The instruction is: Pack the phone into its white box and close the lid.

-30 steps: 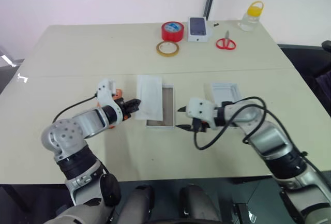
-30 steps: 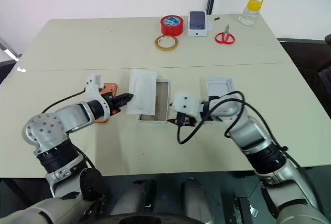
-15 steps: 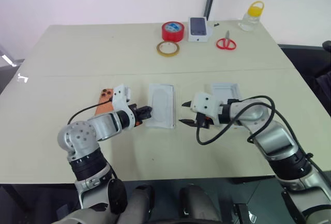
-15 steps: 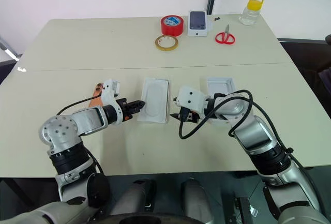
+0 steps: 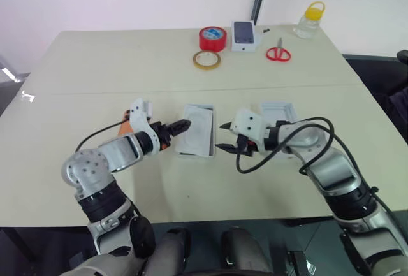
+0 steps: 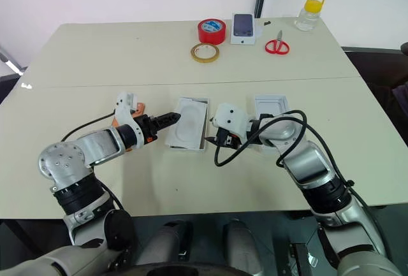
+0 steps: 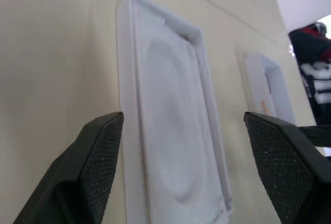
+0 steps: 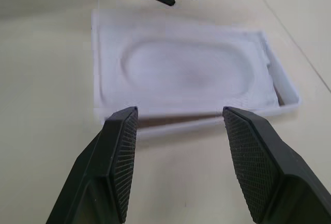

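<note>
Although the white box [image 5: 196,139] sits in the middle of the table [image 5: 191,187] with the thin white insert [image 8: 183,74] with its rounded recess lying askew on it, the packing itself looks barely begun. The phone [image 6: 136,109] lies outside the box on its left, mostly hidden behind the left arm, so just an orange edge shows. The lid [image 5: 277,114] rests open side up on the table to the right of the box, apart from it, so closing is also left to do. Judging from this, the insert is not yet seated, and putting the phone in and fitting the lid both remain. The left gripper [image 5: 181,125] hovers at the left edge of the box with its jaws spread wide, wider than the box looks from its wrist camera, and it holds nothing; whether a fingertip brushes the rim cannot be told. The right gripper [image 5: 225,138] sits just beside the right edge of the box, its jaws parted with bare table between them, empty as well and apparently clear of the box.
</note>
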`<state>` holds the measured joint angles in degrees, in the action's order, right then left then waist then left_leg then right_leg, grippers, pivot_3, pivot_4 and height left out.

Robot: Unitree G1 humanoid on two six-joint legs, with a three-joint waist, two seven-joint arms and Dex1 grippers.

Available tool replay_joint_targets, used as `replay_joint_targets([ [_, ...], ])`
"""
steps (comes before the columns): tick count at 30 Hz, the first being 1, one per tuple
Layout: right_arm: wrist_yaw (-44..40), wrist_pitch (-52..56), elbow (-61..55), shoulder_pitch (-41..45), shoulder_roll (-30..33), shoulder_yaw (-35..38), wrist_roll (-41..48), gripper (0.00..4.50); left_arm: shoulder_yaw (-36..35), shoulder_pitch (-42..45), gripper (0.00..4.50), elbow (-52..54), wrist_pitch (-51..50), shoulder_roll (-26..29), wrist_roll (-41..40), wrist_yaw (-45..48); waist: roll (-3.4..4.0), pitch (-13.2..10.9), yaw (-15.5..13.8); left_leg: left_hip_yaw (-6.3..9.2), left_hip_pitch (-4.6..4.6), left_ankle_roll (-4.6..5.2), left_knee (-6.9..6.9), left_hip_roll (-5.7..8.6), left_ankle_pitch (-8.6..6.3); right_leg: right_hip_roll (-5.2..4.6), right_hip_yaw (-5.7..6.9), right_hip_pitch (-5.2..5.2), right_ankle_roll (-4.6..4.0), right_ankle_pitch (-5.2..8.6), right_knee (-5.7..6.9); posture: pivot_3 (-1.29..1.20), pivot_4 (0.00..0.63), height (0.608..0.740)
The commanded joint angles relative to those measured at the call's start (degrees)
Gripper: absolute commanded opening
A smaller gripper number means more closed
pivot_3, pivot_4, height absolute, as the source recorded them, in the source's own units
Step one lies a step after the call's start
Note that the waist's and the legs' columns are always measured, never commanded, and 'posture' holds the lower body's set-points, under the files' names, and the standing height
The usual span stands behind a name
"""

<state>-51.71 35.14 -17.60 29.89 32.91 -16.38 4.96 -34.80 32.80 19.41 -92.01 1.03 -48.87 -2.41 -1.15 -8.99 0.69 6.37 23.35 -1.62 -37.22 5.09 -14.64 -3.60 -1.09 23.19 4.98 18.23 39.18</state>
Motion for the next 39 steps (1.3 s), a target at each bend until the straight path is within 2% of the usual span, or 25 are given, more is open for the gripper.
replay_joint_targets([
  [1, 1.9, 1.2, 0.3, 2.4, -1.4, 1.7, 1.0, 2.77, -1.8, 2.3, 3.91, 2.9, -0.4, 1.0, -2.4, 1.8, 0.00, 0.0, 0.0, 0.00, 0.00, 0.00, 0.00, 0.00, 0.00, 0.00, 0.00, 0.00, 0.00, 0.00, 0.00, 0.00, 0.150, 0.740],
  [4, 3.0, 1.6, 1.4, 3.3, -2.7, 0.8, 0.9, 1.96, -3.2, 3.1, 3.99, 3.5, 0.0, 2.1, -3.4, 3.1, 0.00, 0.0, 0.0, 0.01, 0.00, 0.00, 0.00, 0.00, 0.00, 0.00, 0.01, 0.00, 0.00, 0.00, 0.00, 0.00, 0.150, 0.740],
  [5, 3.9, 2.4, 2.1, 4.1, -4.0, 0.4, 0.9, 1.50, -2.8, 2.6, 3.99, 3.9, 0.6, 3.8, -3.4, 4.1, 0.00, 0.0, 0.1, 0.01, 0.00, 0.00, 0.01, 0.00, 0.00, 0.00, 0.01, 0.01, 0.00, 0.00, 0.00, 0.00, 0.150, 0.740],
  [8, 6.6, 4.2, 5.0, 6.5, -8.3, -1.6, 0.0, 0.03, 3.8, -3.5, 3.99, 5.9, 6.6, 14.2, -0.7, 10.5, 0.01, 0.0, 1.3, -0.03, -0.02, -0.06, 0.09, -0.04, 0.04, 0.05, -0.07, 0.11, -0.02, -0.01, 0.08, 0.00, 0.150, 0.740],
  [11, 11.2, 4.9, 10.4, 8.8, -13.2, -3.4, -2.3, 0.03, 12.2, -13.9, 3.99, 7.5, 20.4, 26.2, 5.8, 21.5, 0.05, 0.0, 1.9, -0.03, -0.07, -0.16, 0.22, -0.04, 0.09, 0.07, -0.15, 0.17, -0.06, -0.02, 0.17, 0.00, 0.150, 0.740],
  [16, 17.3, 3.0, 21.3, 12.5, -18.8, -5.0, -6.2, 0.03, 17.2, -26.5, 3.99, 7.6, 40.1, 35.6, 12.4, 36.0, 0.10, 0.0, 1.1, -0.02, -0.06, -0.16, 0.22, -0.03, 0.10, 0.03, -0.15, 0.16, -0.12, -0.04, 0.05, 0.00, 0.150, 0.740],
  [24, 21.5, -1.7, 36.0, 19.6, -24.3, -5.7, -9.7, 0.03, 18.1, -36.1, 3.99, 9.2, 47.8, 40.6, 12.0, 46.5, 0.15, 0.0, 0.6, -0.02, -0.01, -0.12, 0.25, -0.03, 0.07, 0.01, -0.15, 0.19, -0.12, -0.04, -0.04, 0.00, 0.150, 0.740],
  [31, 25.6, -7.7, 48.4, 23.6, -25.5, -5.5, -13.8, 0.03, 19.3, -38.1, 3.99, 10.4, 49.7, 40.4, 12.3, 47.0, 0.19, -0.1, 0.6, -0.02, -0.01, -0.11, 0.26, -0.03, 0.07, 0.02, -0.15, 0.20, -0.12, -0.04, -0.02, 0.00, 0.150, 0.740],
  [36, 25.7, -10.6, 49.7, 23.8, -25.2, -5.2, -15.0, 0.03, 19.9, -37.8, 3.99, 10.4, 49.9, 40.0, 12.0, 46.2, 0.20, -0.1, 0.7, -0.02, -0.02, -0.11, 0.26, -0.04, 0.07, 0.03, -0.14, 0.20, -0.12, -0.04, -0.01, 0.00, 0.150, 0.740],
  [39, 23.3, -11.0, 45.9, 22.6, -24.5, -4.8, -14.2, 0.03, 20.2, -37.7, 3.99, 10.3, 50.0, 39.9, 11.9, 45.8, 0.20, -0.1, 0.7, -0.02, -0.01, -0.11, 0.26, -0.04, 0.07, 0.03, -0.15, 0.21, -0.12, -0.04, 0.01, 0.00, 0.150, 0.740],
])
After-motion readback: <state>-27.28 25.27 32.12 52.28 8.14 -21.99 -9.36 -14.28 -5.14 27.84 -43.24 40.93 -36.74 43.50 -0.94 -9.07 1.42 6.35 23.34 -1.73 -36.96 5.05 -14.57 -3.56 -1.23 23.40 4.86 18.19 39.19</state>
